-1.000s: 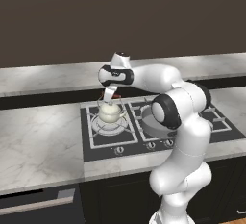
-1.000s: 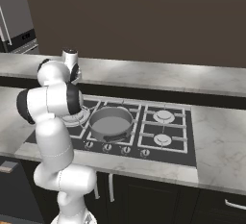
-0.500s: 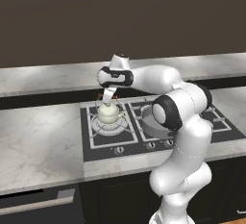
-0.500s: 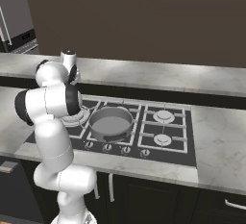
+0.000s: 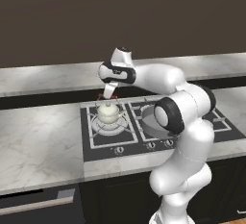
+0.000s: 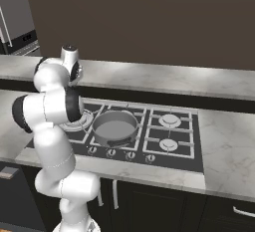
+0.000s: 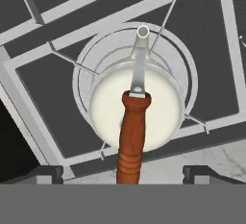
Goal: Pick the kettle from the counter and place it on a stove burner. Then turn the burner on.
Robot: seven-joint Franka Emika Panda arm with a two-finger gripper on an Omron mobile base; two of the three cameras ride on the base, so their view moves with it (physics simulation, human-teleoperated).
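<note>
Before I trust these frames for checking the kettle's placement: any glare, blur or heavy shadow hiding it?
Left base view: even, flat light, no glare; the kettle on the stove burner is small but sharp. Right base view: the wall behind is very dark, the counter evenly lit, the arm blocks that burner. Hand view: crisp, no blur; the kettle's wooden handle looms large from closeness, and the lower left corner falls into black.

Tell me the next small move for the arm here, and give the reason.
Probably lift the claw straight up off the kettle. The kettle already sits centred on the stove burner, and the claw stands open on either side of the wooden handle bar, so only clearing away and reaching for a knob remains.
</note>
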